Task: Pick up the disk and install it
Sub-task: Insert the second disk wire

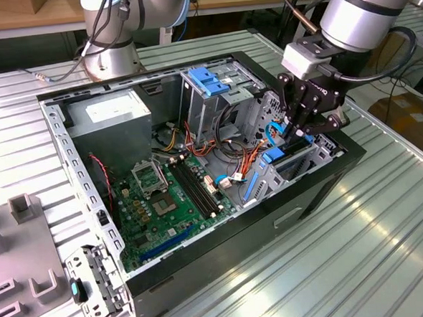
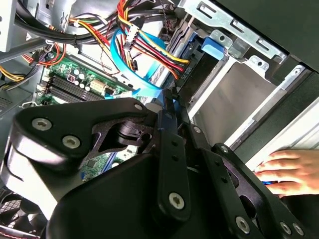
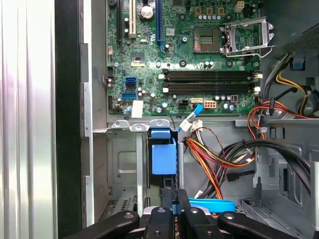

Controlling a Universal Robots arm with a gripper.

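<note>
1. The gripper (image 1: 301,128) is low inside the open computer case (image 1: 321,188), at the drive bay (image 1: 298,160) on the exterior view's right, with its fingers drawn narrow together
2. Between the fingertips a thin blue edge shows in both wrist views; I judge this to be a side rail of the disk (image 3: 164,158), which sits edge-on in the bay with its blue plastic facing the first wrist view. Whether the fingers truly pinch it or merely touch it I cannot tell
3. The flat blue data cable (image 2: 132,74) and the bundle of red, yellow and black power wires (image 3: 219,157) lie just beside the bay and close to the fingers, so they could snag or be trapped under the disk if it is pushed further
4. If the disk is tilted against the bay's metal guides, pressing could jam it or bend a rail
5. A person's hand (image 2: 289,172) rests on the table beside the case near the arm in the second wrist view; a sudden move risks contact
</note>
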